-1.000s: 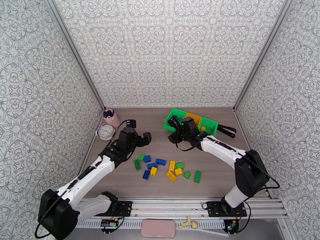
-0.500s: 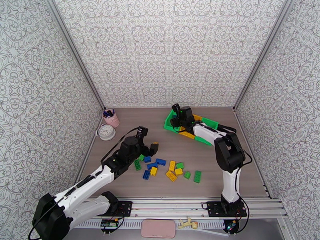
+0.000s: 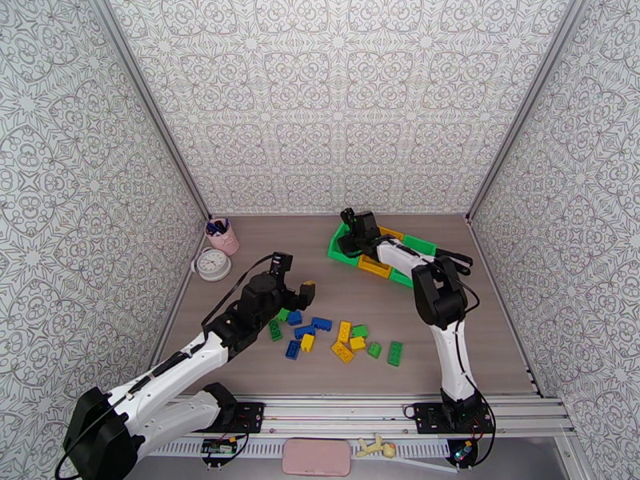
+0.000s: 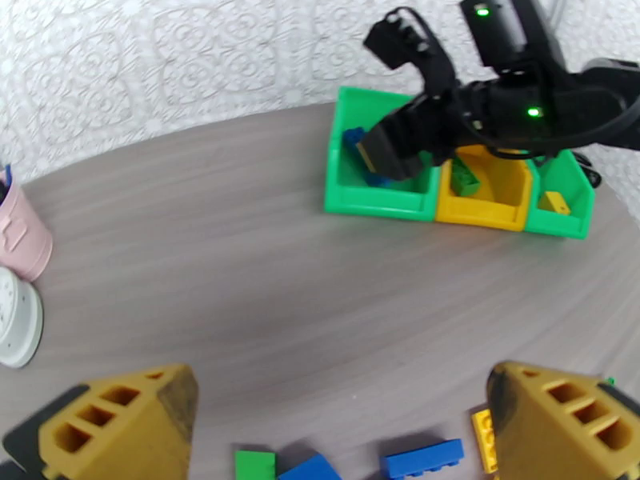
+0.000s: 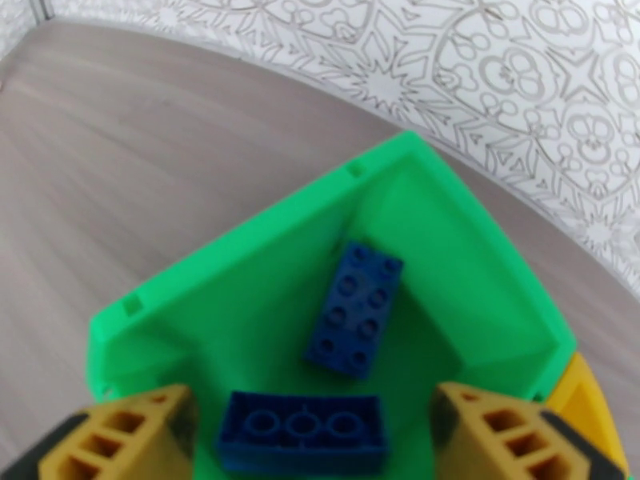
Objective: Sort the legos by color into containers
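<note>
Seen from above, 2 white robot arms reach across a wood-grain tabletop (image 3: 240, 354) boxed in by patterned walls. A loose scatter of blue, green and yellow bricks (image 3: 342, 353) lies on the tabletop near the front, between the 2 arms. At the back, right of the middle, stands a row of 3 joined bins (image 3: 374, 268): green, yellow, green.

The left fingers (image 3: 306, 291) are spread wide and hold nothing. They hang just behind the left end of the scatter. In the left wrist view, the 2 yellow tips of the left fingers (image 4: 120, 418) frame bare tabletop, with a green brick and 2 blue bricks at the bottom edge.

The right fingers (image 3: 350, 216) reach over the left green bin (image 4: 376, 198). In the right wrist view the right fingers (image 5: 512, 434) stand open. A blue brick (image 5: 302, 432) with 3 studs showing sits between the tips, with a gap on each side. A second blue brick (image 5: 354, 310) lies on the bin floor beyond it.

The left wrist view also shows a green brick (image 4: 464, 178) in the yellow bin (image 4: 480, 214) and a yellow brick (image 4: 554, 203) in the right green bin (image 4: 564, 226).

A pink cup (image 3: 225, 236) and a white dial (image 3: 213, 264) stand at the far left, well apart from the bricks.
</note>
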